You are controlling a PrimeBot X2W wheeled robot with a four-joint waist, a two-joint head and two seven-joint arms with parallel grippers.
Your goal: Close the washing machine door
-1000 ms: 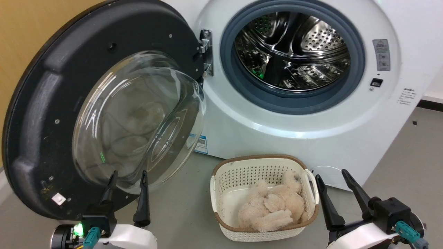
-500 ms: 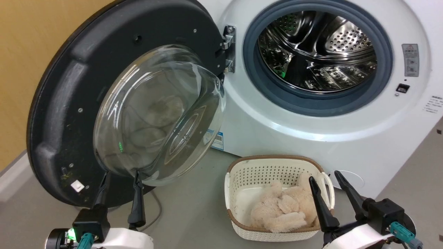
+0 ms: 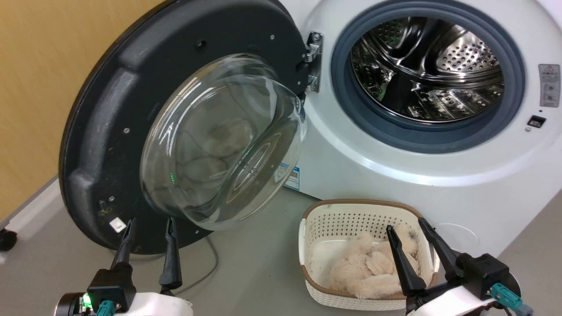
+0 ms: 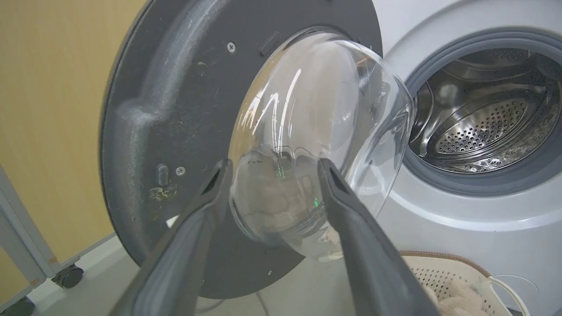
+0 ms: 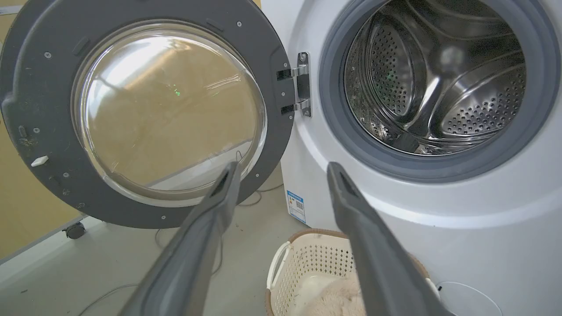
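The washing machine door (image 3: 109,127) stands swung wide open to the left, its matte black inner face and bulging clear glass bowl (image 3: 224,140) turned toward me; its metal hinge (image 3: 312,61) joins it to the white washing machine (image 3: 395,171). The steel drum (image 3: 428,70) lies exposed inside the grey gasket. My left gripper (image 3: 149,224) is open, fingers pointing up in front of the door's lower part, apart from it. In the left wrist view that gripper (image 4: 274,169) frames the glass bowl (image 4: 316,140). My right gripper (image 3: 406,224) is open over the basket, empty. The right wrist view shows the door (image 5: 145,109) and the gripper (image 5: 281,169).
A cream perforated basket (image 3: 316,232) with a fluffy beige toy (image 3: 373,267) sits on the grey floor before the machine. A yellow wall (image 3: 39,87) stands behind the door. A caster wheel (image 3: 6,240) and a thin cable (image 3: 206,267) lie near the door's base.
The whole head view has shifted rightward across the picture, so the camera has turned. Both grippers stay open, low in the frame, with nothing held. The door stands open as before.
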